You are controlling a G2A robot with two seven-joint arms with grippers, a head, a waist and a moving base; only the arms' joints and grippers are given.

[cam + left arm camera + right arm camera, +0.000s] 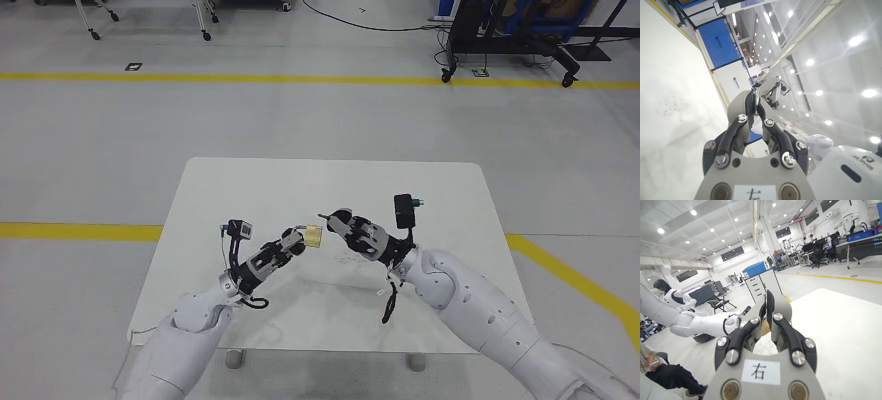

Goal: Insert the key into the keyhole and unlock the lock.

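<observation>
The left hand (298, 238) pinches a boxy brass lock (313, 236) above the smooth white counter's (440, 190) middle. The right hand (333, 219), ribbed black pads (770, 306) pressed together on a thin key (322, 215), is just beside it.

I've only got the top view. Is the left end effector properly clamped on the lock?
Observer: Yes. The left wrist view shows the left end effector shut on the lock, with a metal edge between its pads.
Operator: And the right side?
Observer: The right wrist view shows the right end effector pinching the thin key at its fingertips.
Operator: Is it inserted?
Observer: No. That view shows the lock's brass just behind the shut fingers.
</observation>
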